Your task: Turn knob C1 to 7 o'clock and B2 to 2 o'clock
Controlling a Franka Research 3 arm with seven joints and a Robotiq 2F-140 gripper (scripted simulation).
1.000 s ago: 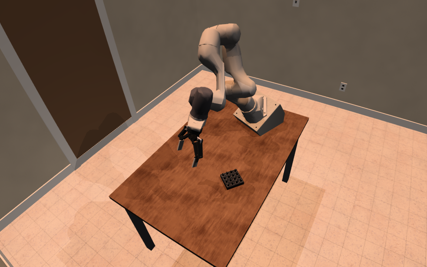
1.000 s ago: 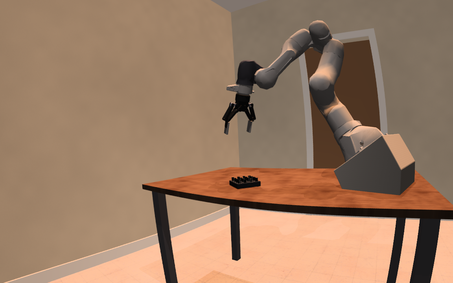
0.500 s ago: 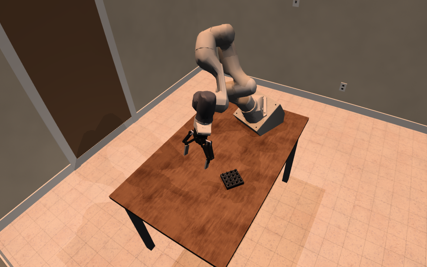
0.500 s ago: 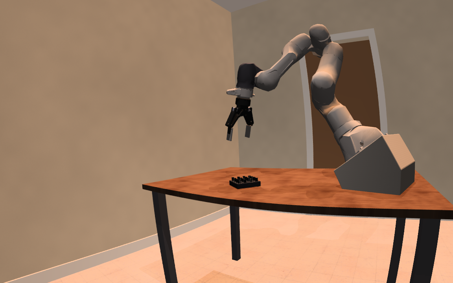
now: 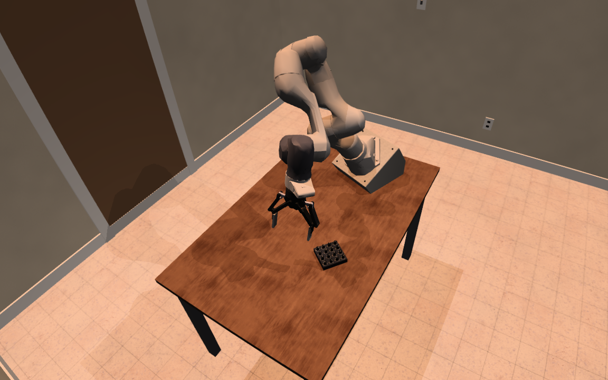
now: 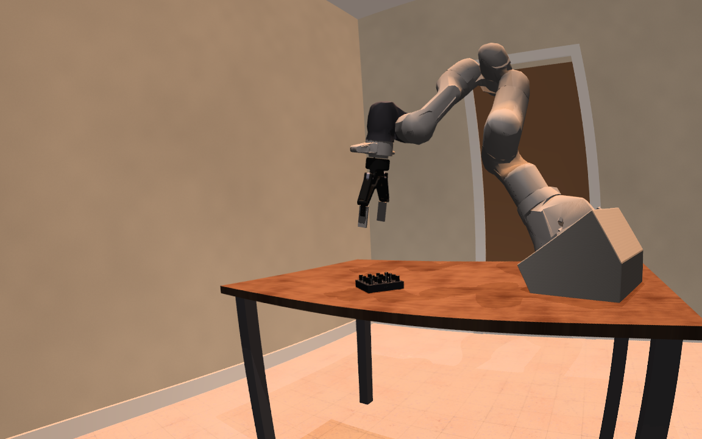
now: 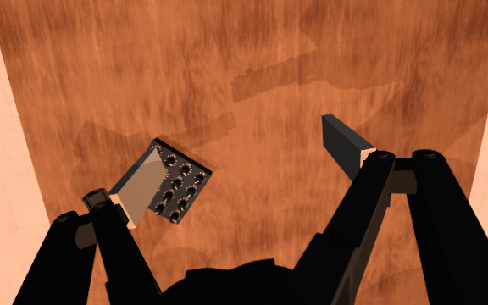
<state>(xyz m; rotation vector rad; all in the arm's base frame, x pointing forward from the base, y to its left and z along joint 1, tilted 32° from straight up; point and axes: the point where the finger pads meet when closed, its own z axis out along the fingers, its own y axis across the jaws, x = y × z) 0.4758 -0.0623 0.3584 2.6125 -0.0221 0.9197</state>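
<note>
The knob box (image 5: 330,255) (image 6: 379,284) (image 7: 185,184) is a small black square block with rows of dark knobs, standing on the wooden table (image 5: 258,283) (image 6: 451,305) (image 7: 269,63). The knob marks and names are too small to read. My gripper (image 5: 292,229) (image 6: 372,215) (image 7: 239,146) is wide open and empty. It hangs high above the table, off to the side of the box. In the wrist view its left finger pad covers part of the box.
The robot's grey base (image 5: 372,165) (image 6: 582,261) sits at the far end of the table. The table edges are near the box on one side. A brown door (image 5: 84,94) is in the wall beyond.
</note>
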